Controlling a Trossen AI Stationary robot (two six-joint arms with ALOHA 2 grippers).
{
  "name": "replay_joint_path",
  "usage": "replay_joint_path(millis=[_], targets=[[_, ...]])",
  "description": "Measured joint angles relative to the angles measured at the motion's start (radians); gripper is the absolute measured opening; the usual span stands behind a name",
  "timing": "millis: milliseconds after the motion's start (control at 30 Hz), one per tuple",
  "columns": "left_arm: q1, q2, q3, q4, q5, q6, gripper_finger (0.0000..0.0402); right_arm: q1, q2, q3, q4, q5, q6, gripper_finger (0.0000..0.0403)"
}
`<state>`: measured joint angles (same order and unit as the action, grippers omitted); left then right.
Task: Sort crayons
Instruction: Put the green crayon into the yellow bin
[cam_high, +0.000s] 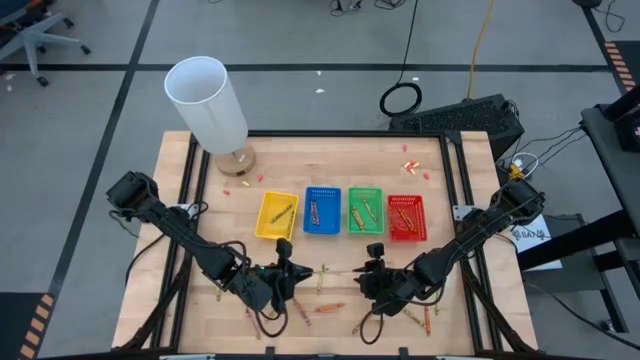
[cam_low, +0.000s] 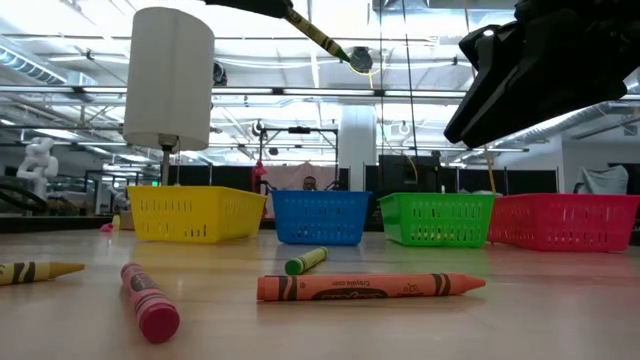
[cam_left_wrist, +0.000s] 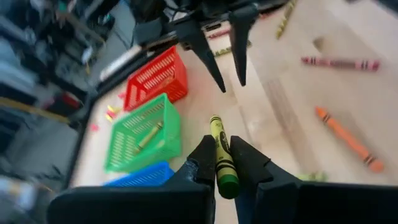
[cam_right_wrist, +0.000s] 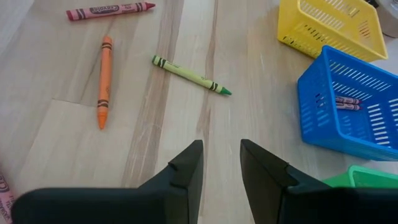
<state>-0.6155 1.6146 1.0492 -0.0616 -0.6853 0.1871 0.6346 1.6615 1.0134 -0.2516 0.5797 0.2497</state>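
Between left gripper (cam_left_wrist: 222, 163) fingers: yellow-green crayon (cam_left_wrist: 221, 155).

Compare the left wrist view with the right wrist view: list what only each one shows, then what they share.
Only the left wrist view: the left pincer shut on a yellow-green crayon, the red tray, a crayon lying in the green tray, and the right pincer opposite, jaws parted and empty.

Only the right wrist view: the yellow tray, the crayons inside the blue tray, and a green crayon lying loose on the table.

Both: the wooden table, an orange crayon, a red crayon, the blue and green trays.
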Motion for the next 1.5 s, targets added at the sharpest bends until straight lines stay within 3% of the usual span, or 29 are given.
replay_joint_path(millis=[433, 700, 1100, 1300, 1500], targets=[[0.000, 0.000, 0.000, 0.000, 0.038, -0.647, 0.0020, 0.000, 0.000, 0.000, 0.000, 0.000, 0.000, 0.0093], [0.000, 0.000, 0.000, 0.000, 0.046, -0.908, 0.0020, 0.000, 0.000, 0.000, 0.000, 0.000, 0.026, 0.0093], [0.005, 0.000, 0.000, 0.000, 0.046, -0.908, 0.0020, -0.001, 0.000, 0.000, 0.000, 0.000, 0.024, 0.0093], [0.046, 0.001, 0.000, 0.001, 0.044, -0.713, 0.0020, -0.001, 0.000, 0.000, 0.000, 0.000, 0.044, 0.0093], [0.115, 0.001, 0.001, -0.035, 0.040, -0.674, 0.0020, -0.001, 0.000, 0.000, -0.009, 0.000, 0.045, 0.0093]])
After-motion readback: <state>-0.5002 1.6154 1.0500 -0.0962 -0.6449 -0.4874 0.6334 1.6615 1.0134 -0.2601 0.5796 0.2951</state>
